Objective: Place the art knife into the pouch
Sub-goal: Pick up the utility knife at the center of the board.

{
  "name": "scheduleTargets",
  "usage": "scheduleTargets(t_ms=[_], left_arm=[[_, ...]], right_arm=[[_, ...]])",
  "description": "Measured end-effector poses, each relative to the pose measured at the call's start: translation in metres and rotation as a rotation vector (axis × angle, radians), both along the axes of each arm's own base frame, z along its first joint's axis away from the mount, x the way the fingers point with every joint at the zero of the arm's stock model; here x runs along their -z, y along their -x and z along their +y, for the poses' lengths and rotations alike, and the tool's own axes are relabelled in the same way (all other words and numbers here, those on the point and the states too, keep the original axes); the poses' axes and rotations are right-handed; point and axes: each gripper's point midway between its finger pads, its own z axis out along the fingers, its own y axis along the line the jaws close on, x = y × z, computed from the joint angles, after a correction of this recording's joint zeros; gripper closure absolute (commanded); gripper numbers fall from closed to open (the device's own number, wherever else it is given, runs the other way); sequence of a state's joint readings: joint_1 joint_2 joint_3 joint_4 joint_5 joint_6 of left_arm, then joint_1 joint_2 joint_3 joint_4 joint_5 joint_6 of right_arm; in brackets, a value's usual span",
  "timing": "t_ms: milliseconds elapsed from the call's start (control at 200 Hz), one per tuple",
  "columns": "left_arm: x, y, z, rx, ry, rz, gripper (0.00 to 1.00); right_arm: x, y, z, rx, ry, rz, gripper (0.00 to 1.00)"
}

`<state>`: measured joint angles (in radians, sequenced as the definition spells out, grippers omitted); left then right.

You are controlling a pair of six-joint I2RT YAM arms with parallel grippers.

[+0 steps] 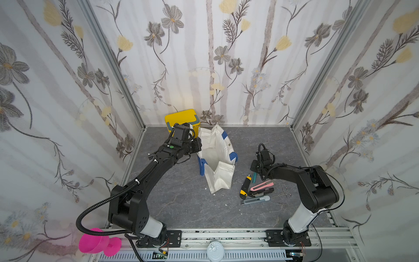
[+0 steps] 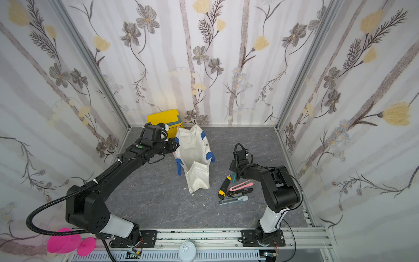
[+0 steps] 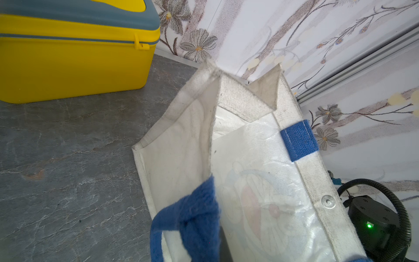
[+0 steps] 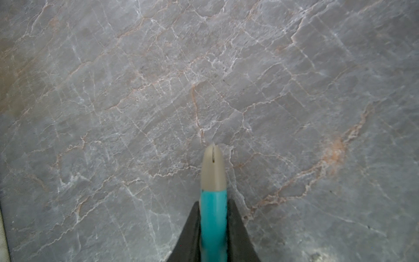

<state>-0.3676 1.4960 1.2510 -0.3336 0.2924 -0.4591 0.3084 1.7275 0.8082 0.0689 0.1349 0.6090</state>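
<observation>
The pouch [image 1: 215,156] [image 2: 192,156] is a white canvas bag with blue straps, standing with its mouth held wide at mid table. My left gripper [image 1: 199,145] [image 2: 175,145] is at its left rim, shut on the edge by a blue strap [image 3: 195,215]; the fingers are hidden behind the strap. A faint cartoon print shows through the pouch [image 3: 260,192] wall. The art knife [image 4: 213,181] is teal with a pale tip. My right gripper [image 4: 213,217] is shut on it over bare table, right of the pouch. In both top views the art knife [image 1: 254,177] [image 2: 234,177] pokes below that gripper [image 1: 255,171].
A yellow box [image 1: 182,119] [image 3: 74,63] stands at the back wall behind the left gripper. Several other cutters lie near the right arm: yellow-black [image 1: 246,186], pink [image 1: 261,185], black [image 1: 260,192], grey-blue [image 1: 256,200], plus thin forceps [image 1: 283,192]. A pink cup [image 1: 97,241] sits off the front left.
</observation>
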Motion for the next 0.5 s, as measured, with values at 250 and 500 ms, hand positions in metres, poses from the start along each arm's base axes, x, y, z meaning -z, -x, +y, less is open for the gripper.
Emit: scheduleTargets(t_ms=[250, 500], left_arm=[[0.000, 0.000, 0.000, 0.004, -0.004, -0.005, 1.00], [0.001, -0.001, 0.000, 0.005, -0.007, -0.003, 1.00]], right_arm=[[-0.025, 0.010, -0.002, -0.001, -0.009, -0.010, 0.96], [-0.149, -0.010, 0.010, -0.020, -0.087, -0.286, 0.95]])
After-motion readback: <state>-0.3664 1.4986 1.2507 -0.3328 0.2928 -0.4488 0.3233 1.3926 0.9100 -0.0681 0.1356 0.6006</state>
